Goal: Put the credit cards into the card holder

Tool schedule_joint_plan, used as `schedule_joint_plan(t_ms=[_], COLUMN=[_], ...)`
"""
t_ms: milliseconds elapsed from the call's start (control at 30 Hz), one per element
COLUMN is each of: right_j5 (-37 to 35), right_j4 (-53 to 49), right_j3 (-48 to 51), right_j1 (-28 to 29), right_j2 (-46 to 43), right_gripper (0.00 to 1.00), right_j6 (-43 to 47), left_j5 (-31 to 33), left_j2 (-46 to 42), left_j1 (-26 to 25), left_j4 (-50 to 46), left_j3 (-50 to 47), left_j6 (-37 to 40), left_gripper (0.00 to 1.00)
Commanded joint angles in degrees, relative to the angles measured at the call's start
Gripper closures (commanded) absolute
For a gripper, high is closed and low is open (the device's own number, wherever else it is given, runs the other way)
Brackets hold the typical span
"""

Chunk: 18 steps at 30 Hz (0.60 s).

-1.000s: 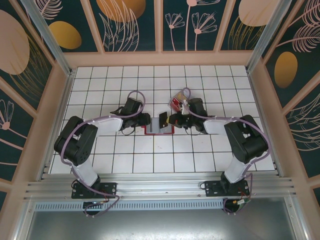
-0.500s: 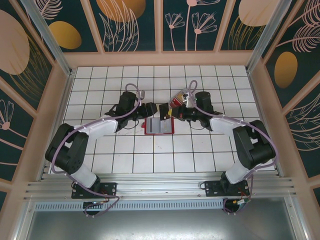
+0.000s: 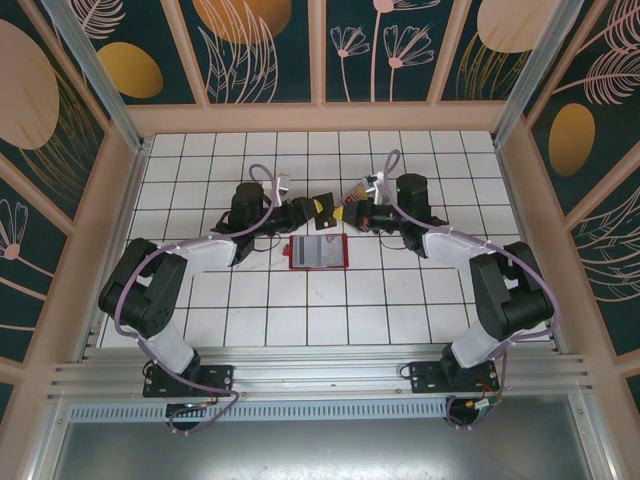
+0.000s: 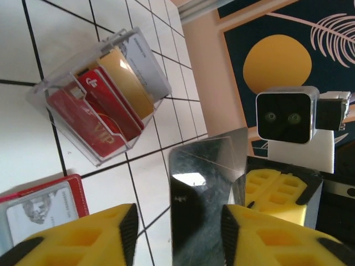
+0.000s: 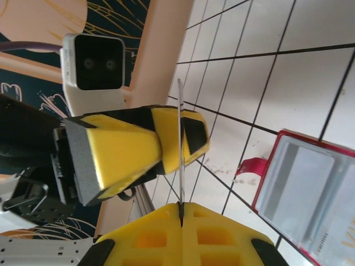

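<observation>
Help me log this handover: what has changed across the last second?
Both grippers rose from the spot over the card holder, taking the dark card along between them. The right gripper stays shut on the card's edge; the left gripper has narrowed around it, with a gap still showing. The card holder lies open where it was.

The bottom edge cuts off my left hand below its yellow fingertips, and with them the lower end of the dark credit card. The card holder runs out at that corner. At my right hand the card stands edge-on, its face unreadable. The cards in the clear box overlap, partly hiding one another.
</observation>
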<state>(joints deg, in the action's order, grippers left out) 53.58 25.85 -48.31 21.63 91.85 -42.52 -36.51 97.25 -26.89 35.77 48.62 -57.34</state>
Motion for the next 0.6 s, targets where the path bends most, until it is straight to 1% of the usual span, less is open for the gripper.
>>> schedule_joint_plan(t_ms=[0,167,200,233,267,333,367,433,567], right_j5=[2.61,1.87,1.26,0.73,0.44,0.47,0.37,0.21,0.58], right_j4=[3.72,2.74,2.47,2.54,3.06,5.47,6.45,9.70,14.13], right_j3=[-1.82,-1.98,-2.02,-1.80,-1.50,-1.07,-1.06,-0.93,-1.28], right_j1=[0.66,0.45,0.23,-0.12,-0.47,-0.95,-0.99,-0.69,0.13], right_j2=[1.58,2.84,2.95,3.03,3.12,3.54,3.87,4.76,7.15], right_gripper=[1.00,1.00,0.99,0.94,0.89,0.70,0.64,0.61,0.61], right_j6=[-0.60,0.14,0.20,-0.10,-0.63,-2.57,-3.40,-5.81,-9.04], left_j5=[-3.12,-3.43,-3.57,-3.58,-3.65,-3.99,-4.17,-4.66,-5.42], left_j2=[0.57,0.57,0.57,0.57,2.05,2.48,2.68,3.13,3.69], left_j1=[0.04,0.09,0.13,0.14,0.06,0.13,0.10,0.14,0.07], left_j4=[5.12,5.98,6.06,6.36,6.65,7.73,8.35,10.00,12.56], left_j3=[0.42,0.68,0.78,0.80,0.68,0.55,0.43,0.25,0.14], left_j6=[-1.83,-2.03,-2.03,-2.01,-2.18,-2.74,-3.10,-3.97,-5.61], left_gripper=[0.62,0.88,0.93,0.97,0.99,1.00,1.00,1.00,1.00])
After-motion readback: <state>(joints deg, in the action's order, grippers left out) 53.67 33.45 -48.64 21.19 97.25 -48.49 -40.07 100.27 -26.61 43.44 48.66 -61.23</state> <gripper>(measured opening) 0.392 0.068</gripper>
